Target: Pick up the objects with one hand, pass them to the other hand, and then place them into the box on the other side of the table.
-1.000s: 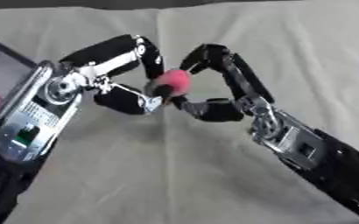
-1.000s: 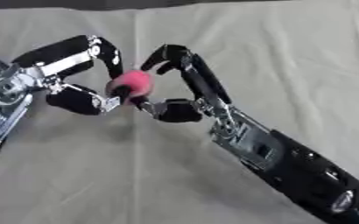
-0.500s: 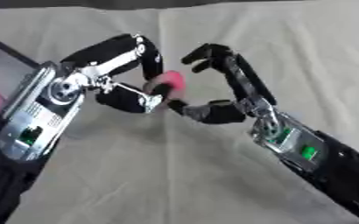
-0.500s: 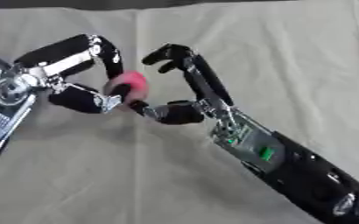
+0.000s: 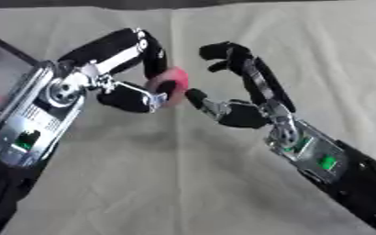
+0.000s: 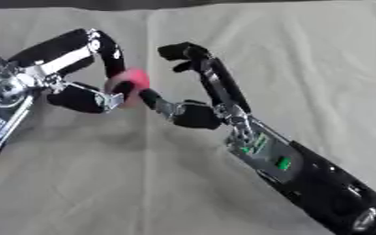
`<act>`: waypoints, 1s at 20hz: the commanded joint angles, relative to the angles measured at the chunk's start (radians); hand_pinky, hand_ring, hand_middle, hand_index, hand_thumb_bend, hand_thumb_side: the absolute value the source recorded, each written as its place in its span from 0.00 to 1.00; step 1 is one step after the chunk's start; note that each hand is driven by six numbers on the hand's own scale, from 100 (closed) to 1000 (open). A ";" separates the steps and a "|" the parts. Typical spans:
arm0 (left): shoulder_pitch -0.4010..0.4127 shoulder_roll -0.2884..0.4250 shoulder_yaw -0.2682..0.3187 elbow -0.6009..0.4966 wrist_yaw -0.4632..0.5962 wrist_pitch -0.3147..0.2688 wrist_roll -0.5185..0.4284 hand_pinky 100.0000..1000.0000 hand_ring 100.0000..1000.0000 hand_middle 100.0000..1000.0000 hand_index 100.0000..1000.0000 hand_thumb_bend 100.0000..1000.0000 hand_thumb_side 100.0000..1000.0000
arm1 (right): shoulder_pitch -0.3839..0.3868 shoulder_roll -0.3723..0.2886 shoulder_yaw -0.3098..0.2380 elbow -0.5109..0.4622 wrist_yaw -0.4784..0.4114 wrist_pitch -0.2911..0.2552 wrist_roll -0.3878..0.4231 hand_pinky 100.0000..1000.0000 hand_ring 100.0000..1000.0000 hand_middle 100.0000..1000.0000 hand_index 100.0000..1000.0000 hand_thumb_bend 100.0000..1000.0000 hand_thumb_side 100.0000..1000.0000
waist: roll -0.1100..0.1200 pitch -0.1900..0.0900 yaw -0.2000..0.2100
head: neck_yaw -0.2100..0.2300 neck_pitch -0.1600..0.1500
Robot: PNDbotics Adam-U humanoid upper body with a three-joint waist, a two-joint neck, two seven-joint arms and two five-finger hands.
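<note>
While the fingers [image 5: 155, 55] of the left hand [image 5: 123, 75] curl round the pink object [image 5: 168, 85] and pinch it against the thumb, the thing hangs above the bench [image 5: 223, 183], near the middle. It looks roundish, so I can make out no long axis. The right hand [image 5: 243, 103] is just beside it on the right, spread wide: its thumb reaches toward the pink thing and may touch it, though I cannot tell, while its fingers [image 5: 223, 50] arch above, apart from it. So the left hand has the object, and I judge the handover is either just done or just starting. A pale cloth covers the bench. At the far left edge a dark slanting surface [image 5: 2, 64] shows, perhaps the box. Nothing stands between.
</note>
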State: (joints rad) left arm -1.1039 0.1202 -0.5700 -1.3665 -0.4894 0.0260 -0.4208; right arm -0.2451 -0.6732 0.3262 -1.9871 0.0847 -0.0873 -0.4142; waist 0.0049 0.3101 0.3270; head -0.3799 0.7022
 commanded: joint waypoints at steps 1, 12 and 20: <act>-0.020 0.026 0.021 -0.020 -0.015 -0.002 0.013 0.84 0.44 0.36 0.30 0.03 0.00 | 0.000 -0.008 -0.015 -0.013 0.010 0.001 -0.011 0.67 0.77 0.70 0.77 0.47 0.47 | 0.010 -0.020 0.001 | 0.010 -0.003; -0.037 0.124 0.085 -0.033 -0.015 0.014 0.060 0.81 0.45 0.36 0.30 0.10 0.00 | 0.031 -0.009 -0.024 -0.013 0.022 0.030 -0.045 0.67 0.76 0.69 0.77 0.45 0.44 | 0.016 -0.035 0.013 | 0.047 0.004; -0.031 0.214 0.148 -0.043 0.025 0.053 0.106 0.82 0.45 0.36 0.30 0.08 0.00 | 0.045 -0.013 -0.028 -0.013 0.028 0.036 -0.055 0.67 0.76 0.69 0.77 0.45 0.44 | 0.022 -0.042 0.016 | 0.064 0.008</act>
State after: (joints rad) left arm -1.1174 0.2971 -0.4468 -1.3916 -0.4753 0.0740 -0.3260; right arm -0.1936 -0.6696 0.3085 -1.9871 0.1065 -0.0510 -0.4649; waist 0.0125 0.3086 0.3421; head -0.3185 0.7060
